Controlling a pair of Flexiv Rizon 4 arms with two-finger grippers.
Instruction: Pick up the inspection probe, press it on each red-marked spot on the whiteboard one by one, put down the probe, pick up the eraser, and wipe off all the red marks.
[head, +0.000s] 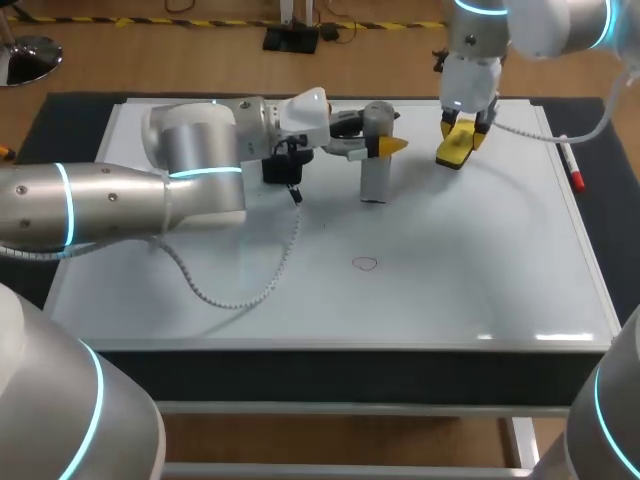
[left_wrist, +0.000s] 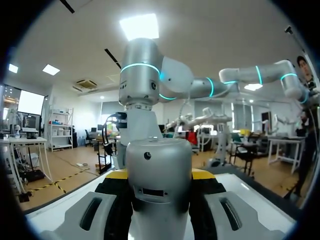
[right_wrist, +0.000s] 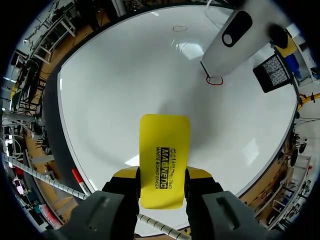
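Nearest on the whiteboard (head: 480, 290), a small red ring (head: 365, 264) lies near the middle. Farther in, the left pincer (head: 382, 147) clamps the silver inspection probe (head: 374, 180) upright between its yellow tips, the probe's lower end at a second red ring (right_wrist: 215, 80). Farthest, the right pincer (head: 462, 133) grips the yellow eraser (head: 452, 152) from both sides over the board's far part, and a red marker (head: 573, 172) lies at the board's right edge.

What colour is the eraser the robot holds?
The eraser is bright yellow with black print, best seen in the right wrist view.
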